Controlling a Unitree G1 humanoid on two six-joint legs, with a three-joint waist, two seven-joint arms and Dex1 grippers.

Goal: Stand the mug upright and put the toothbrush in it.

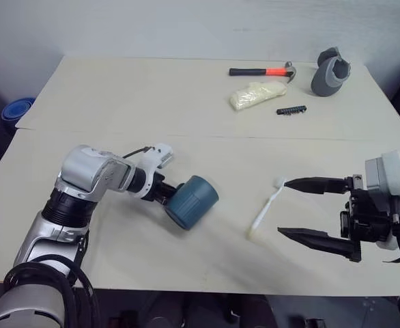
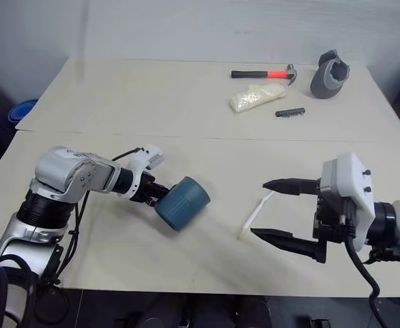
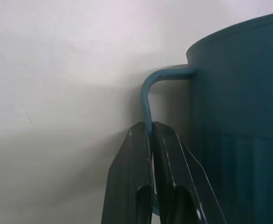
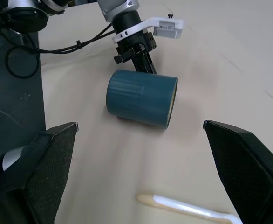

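My left fingers (image 3: 151, 140) are pinched tight on the thin loop handle of the mug (image 1: 192, 201), which lies on its side on the tabletop (image 1: 186, 102); from the head views the handle is hidden behind the mug's body. My right fingers (image 1: 302, 208) stand wide apart, holding nothing, high above the level of the toothbrush (image 1: 266, 208), which lies flat, its bristle end partly cut off in the right wrist view.

On the bench (image 1: 118, 89) the mug (image 1: 191, 201) lies on its side. The toothbrush (image 1: 266, 208) lies to its right. Well behind the toothbrush lie a bag (image 1: 256, 95), bits (image 1: 291, 109), a hammer (image 1: 261, 71) and a cup (image 1: 331, 72).
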